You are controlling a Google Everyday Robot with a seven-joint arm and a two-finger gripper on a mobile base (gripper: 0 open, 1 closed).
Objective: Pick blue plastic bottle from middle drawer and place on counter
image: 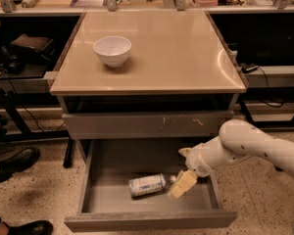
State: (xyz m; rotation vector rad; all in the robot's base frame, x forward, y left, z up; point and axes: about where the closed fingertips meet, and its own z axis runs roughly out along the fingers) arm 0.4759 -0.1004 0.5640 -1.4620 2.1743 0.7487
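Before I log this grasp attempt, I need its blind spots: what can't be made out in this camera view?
1. The blue plastic bottle: whether the gripper, low in the middle drawer beside its cap end, touches it; they overlap in camera view.
2. Bottle label print: too small.
3. Drawer floor at right: hidden by the arm.
4. Arm's base: cut off by the right edge.
5. Gap under the counter: too dark.

No lettering is legible, not even on the blue plastic bottle (147, 185) just beside the gripper (183, 184) inside the middle drawer (112, 165).
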